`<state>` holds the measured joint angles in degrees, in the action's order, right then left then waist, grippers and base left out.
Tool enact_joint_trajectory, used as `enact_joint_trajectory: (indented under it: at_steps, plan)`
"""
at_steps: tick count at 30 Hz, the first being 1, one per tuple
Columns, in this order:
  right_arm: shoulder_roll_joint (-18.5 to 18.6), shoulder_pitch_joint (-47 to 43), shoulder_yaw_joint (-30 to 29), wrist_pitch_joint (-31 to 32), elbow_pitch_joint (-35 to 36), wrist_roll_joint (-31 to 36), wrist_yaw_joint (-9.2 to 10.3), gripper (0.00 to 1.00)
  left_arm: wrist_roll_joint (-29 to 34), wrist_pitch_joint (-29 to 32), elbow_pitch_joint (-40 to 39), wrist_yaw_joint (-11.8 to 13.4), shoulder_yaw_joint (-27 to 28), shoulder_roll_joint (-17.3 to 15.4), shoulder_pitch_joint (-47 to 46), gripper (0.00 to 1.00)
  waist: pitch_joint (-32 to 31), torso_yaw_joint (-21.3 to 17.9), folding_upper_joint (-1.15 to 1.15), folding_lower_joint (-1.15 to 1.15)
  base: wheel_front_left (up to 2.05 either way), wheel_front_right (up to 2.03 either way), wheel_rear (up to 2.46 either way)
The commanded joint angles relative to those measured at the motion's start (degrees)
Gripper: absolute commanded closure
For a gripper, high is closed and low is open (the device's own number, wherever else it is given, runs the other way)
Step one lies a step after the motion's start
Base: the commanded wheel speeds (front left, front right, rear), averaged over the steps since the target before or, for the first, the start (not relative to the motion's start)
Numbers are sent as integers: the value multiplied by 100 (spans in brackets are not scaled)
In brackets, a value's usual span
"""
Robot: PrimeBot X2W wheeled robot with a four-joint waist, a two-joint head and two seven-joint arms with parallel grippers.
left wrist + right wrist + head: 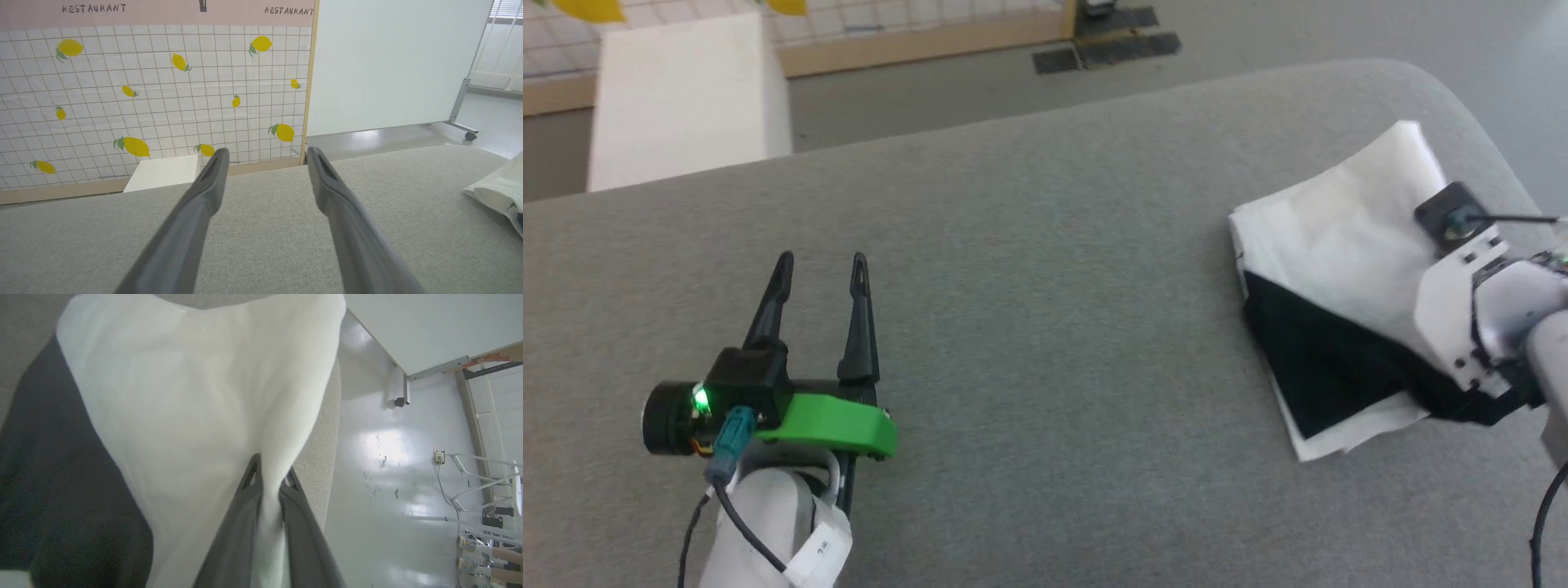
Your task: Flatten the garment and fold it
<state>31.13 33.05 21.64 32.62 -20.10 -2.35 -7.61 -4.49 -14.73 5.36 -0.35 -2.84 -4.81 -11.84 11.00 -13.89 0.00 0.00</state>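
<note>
- Right gripper [267, 477]: the jaws are nearly closed and pinch a raised ridge of white cloth. The cloth runs down between the two fingers [241, 522] toward the wrist.
- It cannot be told how many layers the pinch takes. Treat it as a multi-layer hold and lift slowly, so that no lower layer drags out of place.
- Garment [1331, 237]: it lies as a compact folded packet at the right end of the table [1045, 286]. White layers are on top and the black sleeve [1307, 359] shows as a triangle on the near-left side.
- Judged step: the folding looks almost complete, and the held layer is probably being laid or squared on the packet.
- Carry the pinched edge low and flat over the packet. Align it with the white edges beneath before release.
- Part the jaws only when the cloth rests on the packet. Then draw the fingers back along their own line so they do not hook the fold.
- The packet sits close to the table's right edge, with the floor [376, 498] just beyond. Direct any pull inward, toward the middle of the table, not outward.
- Left gripper [821, 261]: the jaws are wide apart and hold nothing. It hovers over bare table, well apart from the garment.
- If the packet slides under the pull, bring the left gripper across to press the black sleeve side down.
</note>
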Motion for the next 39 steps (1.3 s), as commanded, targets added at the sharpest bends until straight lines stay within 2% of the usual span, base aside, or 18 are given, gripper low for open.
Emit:
enact_joint_trajectory:
  at_steps: [1,5,9,16,23,24,25,26,34,39]
  plan:
    - [13,191,-64,-141,-154,10,12,100,64,-24,-33,43,-20,-84,-141,0,675,-648,0,0,0,0,0]
    - [128,519,-380,-531,-719,245,12,100,154,51,-143,25,-109,-156,-345,0,969,-704,0,0,0,0,0]
    - [144,758,-953,-959,-1240,527,12,100,223,175,-253,-15,-187,-241,-531,0,1255,-615,0,0,0,0,0]
    - [-20,1040,-1863,-1695,-1877,1120,12,100,279,324,-396,-18,-243,-351,-663,0,1560,-350,0,0,0,0,0]
    - [-238,1160,-2610,-2004,-2342,1555,12,100,241,334,-386,-4,-271,-380,-617,0,1549,-135,0,0,0,0,0]
    - [-260,1143,-2710,-2043,-2416,1629,12,56,229,324,-358,3,-279,-371,-598,0,1499,-107,0,0,0,0,0]
    - [-279,1123,-2791,-2070,-2467,1687,12,17,217,313,-326,7,-284,-363,-580,0,1448,-87,0,0,0,0,0]
    - [-324,1091,-2930,-2089,-2511,1736,12,0,196,289,-276,13,-291,-346,-549,0,1350,-57,0,0,0,0,0]
    - [-519,473,-3735,-2454,-2485,1904,12,0,-40,84,173,33,-364,-164,-187,0,376,223,0,0,0,0,0]
    - [-754,-97,-4001,-3039,-2109,1498,12,0,-177,17,405,46,-389,-87,128,0,-220,417,0,0,0,0,0]
